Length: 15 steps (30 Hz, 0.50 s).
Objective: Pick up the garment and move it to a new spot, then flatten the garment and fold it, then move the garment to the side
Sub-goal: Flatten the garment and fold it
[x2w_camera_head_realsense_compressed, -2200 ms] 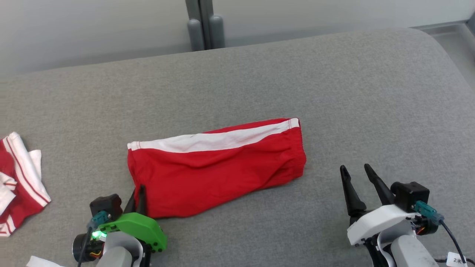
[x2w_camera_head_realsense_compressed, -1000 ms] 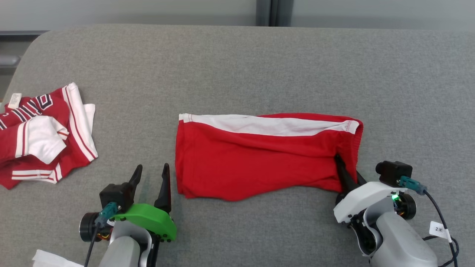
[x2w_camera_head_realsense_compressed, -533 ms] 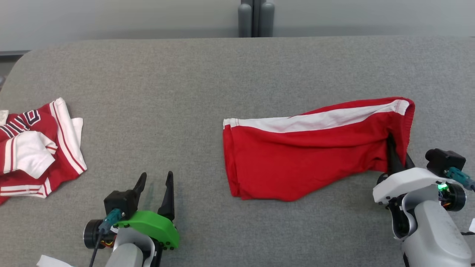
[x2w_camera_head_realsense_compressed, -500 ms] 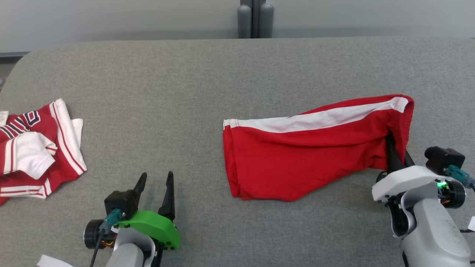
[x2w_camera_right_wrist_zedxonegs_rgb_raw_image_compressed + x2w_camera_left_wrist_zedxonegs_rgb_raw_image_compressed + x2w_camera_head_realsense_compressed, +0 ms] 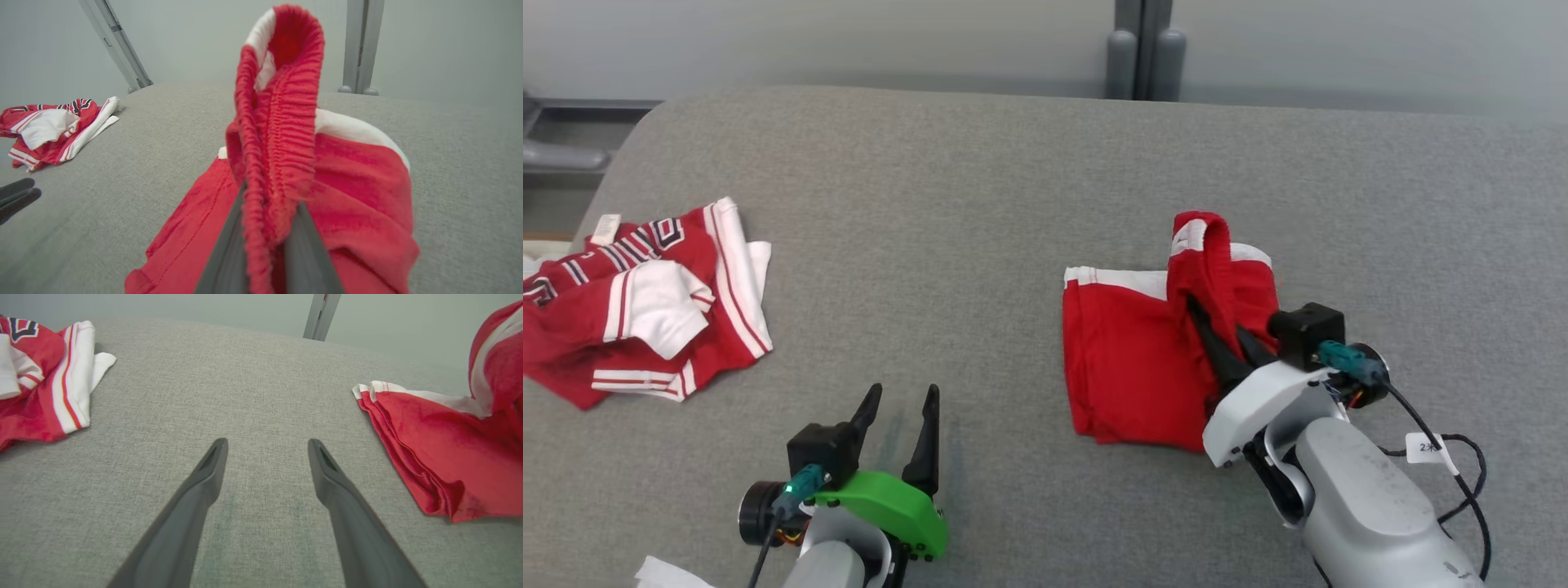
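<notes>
Dark fingers (image 5: 928, 433), green housing (image 5: 890, 502), white housing (image 5: 1254, 404)

A grey upholstered surface (image 5: 980, 180), its corner rounded at eleven o'clock, carries red shorts (image 5: 1127, 367) with a white stripe toward three o'clock, one end raised off it. A crumpled red-and-white garment (image 5: 645, 310) lies at nine o'clock, well apart.

A red-and-white jersey (image 5: 645, 310), perhaps, lies crumpled on grey padding (image 5: 947, 212).
</notes>
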Tool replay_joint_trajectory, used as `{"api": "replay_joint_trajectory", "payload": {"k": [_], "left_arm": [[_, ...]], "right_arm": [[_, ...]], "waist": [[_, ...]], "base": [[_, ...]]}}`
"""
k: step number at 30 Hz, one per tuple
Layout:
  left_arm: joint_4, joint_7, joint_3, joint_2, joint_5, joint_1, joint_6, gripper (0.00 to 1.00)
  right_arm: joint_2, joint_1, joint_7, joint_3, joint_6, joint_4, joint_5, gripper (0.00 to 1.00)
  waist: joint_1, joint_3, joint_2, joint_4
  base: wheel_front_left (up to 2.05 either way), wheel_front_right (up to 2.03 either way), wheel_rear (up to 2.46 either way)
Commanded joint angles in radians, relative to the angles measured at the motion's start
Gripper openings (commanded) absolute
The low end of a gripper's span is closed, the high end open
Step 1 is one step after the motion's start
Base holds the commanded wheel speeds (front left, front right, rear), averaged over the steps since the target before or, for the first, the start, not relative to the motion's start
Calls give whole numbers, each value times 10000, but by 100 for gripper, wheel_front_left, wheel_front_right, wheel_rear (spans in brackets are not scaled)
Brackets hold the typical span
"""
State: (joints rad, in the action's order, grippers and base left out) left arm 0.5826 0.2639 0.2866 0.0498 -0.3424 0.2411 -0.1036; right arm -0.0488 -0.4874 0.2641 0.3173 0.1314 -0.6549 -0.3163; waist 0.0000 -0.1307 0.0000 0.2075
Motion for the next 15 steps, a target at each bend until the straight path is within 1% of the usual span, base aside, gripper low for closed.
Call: {"api": "replay_joint_trajectory", "payload": {"k": [1, 2, 3, 4, 6, 8, 10, 13, 15], "left_arm": [[-47, 6, 63, 27, -66, -25, 49, 100], [-55, 6, 134, 30, -89, 12, 49, 100], [-64, 6, 174, 28, -83, 37, 45, 100], [-66, 6, 197, 28, -106, 50, 57, 100], [-120, 6, 180, 28, -187, 27, 134, 100], [-151, 6, 160, 26, -166, -53, 183, 100], [-205, 6, 105, 23, -58, -139, 249, 100], [-360, 5, -39, 25, 141, -201, 306, 100], [-521, 6, -165, 28, 346, -232, 371, 100]], "right_arm": [[-45, -277, 3, 266, -13, -196, -99, 5], [-44, -350, 3, 557, -14, -366, -152, 40], [-44, -406, 3, 778, -13, -473, -215, 93], [-44, -464, 3, 1020, -14, -536, -319, 100], [-45, -576, 3, 1552, -14, -638, -540, 100], [-46, -608, 3, 1844, -14, -642, -652, 100], [-64, -578, 3, 1924, -14, -540, -526, 100], [-56, -368, 3, 1597, -14, -305, -277, 100], [-55, -186, 3, 1054, -14, -126, 93, 100]], "waist": [[0, -57, 0, 576], [0, -82, 0, 706], [0, -97, 0, 786], [0, -106, 0, 844], [0, -89, 0, 906], [0, -54, 0, 868], [0, -17, 0, 723], [0, 36, 0, 411], [0, 67, 0, 160]], "base": [[0, 0, 0], [0, 0, 0], [0, 0, 0], [0, 0, 0], [0, 0, 0], [0, 0, 0], [0, 0, 0], [0, 0, 0], [0, 0, 0]]}}
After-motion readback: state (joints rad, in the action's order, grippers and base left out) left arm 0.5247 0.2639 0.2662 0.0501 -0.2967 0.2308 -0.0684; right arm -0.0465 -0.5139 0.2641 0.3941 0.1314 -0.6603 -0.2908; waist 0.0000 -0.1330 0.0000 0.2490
